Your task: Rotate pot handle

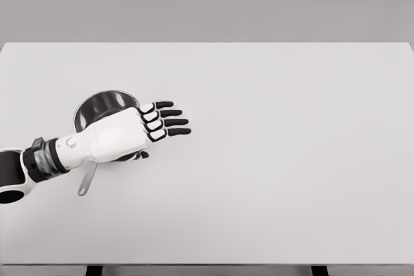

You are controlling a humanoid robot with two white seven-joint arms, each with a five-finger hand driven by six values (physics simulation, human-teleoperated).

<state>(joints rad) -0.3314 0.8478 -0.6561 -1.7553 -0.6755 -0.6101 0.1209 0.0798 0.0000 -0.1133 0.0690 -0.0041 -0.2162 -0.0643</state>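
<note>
Steel pot (97, 105) sits left of centre on the tabletop (278, 159), handle (86, 181) pointing down-left; left hand (123, 135) hovers above, fingers (169, 121) straight, together, empty — best lower onto the handle, then sweep.

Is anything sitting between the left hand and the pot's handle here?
Nothing visible. The left hand hovers over the pot, fingers extended; the handle pokes out below the forearm, with only bare table around it.
</note>
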